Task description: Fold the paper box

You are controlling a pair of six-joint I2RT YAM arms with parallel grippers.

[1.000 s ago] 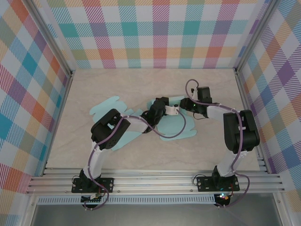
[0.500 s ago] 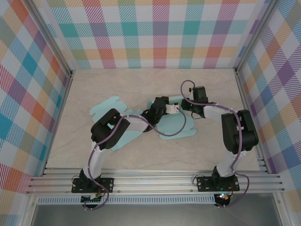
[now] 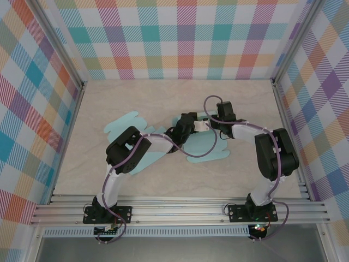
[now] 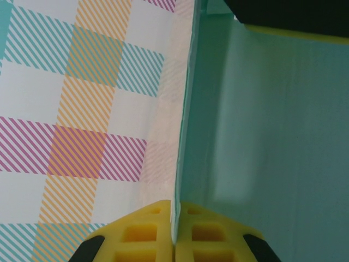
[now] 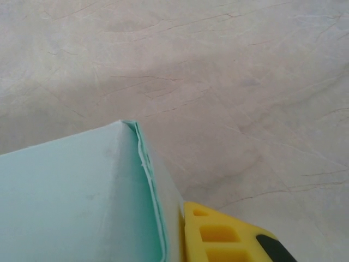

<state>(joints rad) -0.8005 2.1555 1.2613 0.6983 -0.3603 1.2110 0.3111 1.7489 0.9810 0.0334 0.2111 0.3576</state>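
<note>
Overhead, the teal paper box (image 3: 204,146) sprawls mostly unfolded at the middle of the table (image 3: 245,98). The left gripper (image 3: 200,126) and right gripper (image 3: 211,122) meet at its twelve o'clock edge. From the left wrist, yellow pads (image 4: 142,240) at six o'clock pinch a raised panel's thin edge, with the checked wall (image 4: 82,109) at nine. From the right wrist, one yellow finger (image 5: 218,237) at five o'clock touches a folded corner. Whether that hand grips, I cannot tell.

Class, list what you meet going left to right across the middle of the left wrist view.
Colourful plaid striped wall → narrow strip of pale beige table → light-blue paper box panel.
</note>
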